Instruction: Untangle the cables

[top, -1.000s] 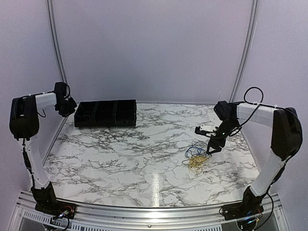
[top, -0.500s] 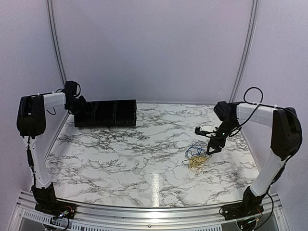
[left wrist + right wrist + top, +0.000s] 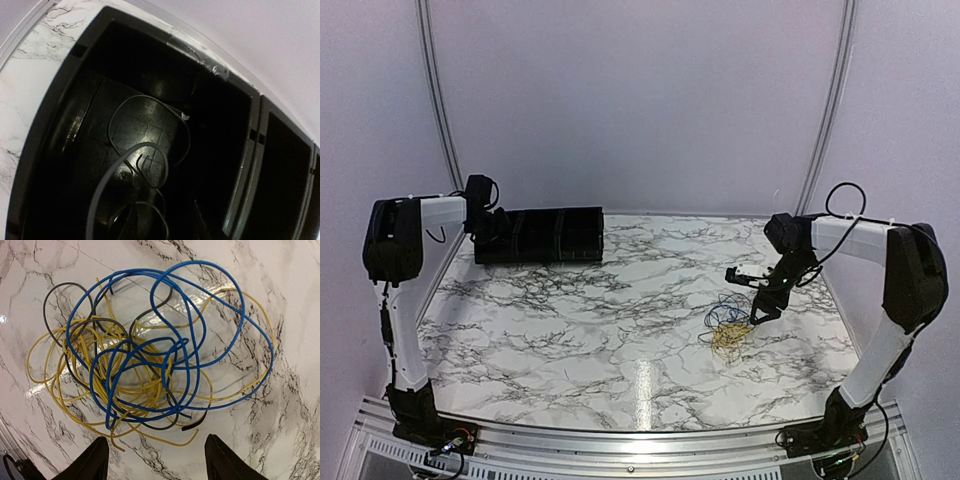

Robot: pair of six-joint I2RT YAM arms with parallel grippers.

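Right claw (image 3: 156, 452) hangs wide open and empty just above the blue, yellow and black cable tangle (image 3: 150, 350) on the desk (image 3: 570, 320). Left claw (image 3: 487, 222) sits over the bin (image 3: 60, 75), where a grey cable (image 3: 145, 144) lies. The left claw is partly open.

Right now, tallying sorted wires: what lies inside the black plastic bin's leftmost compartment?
A thin pale-grey looped wire lies in the black plastic bin; its shadowed corners are unreadable.

pale lilac walls (image 3: 640, 100), two curved metal rails (image 3: 437, 100), glossy marble-patterned tabletop (image 3: 570, 330) catching a streak of overhead glare (image 3: 642, 385).
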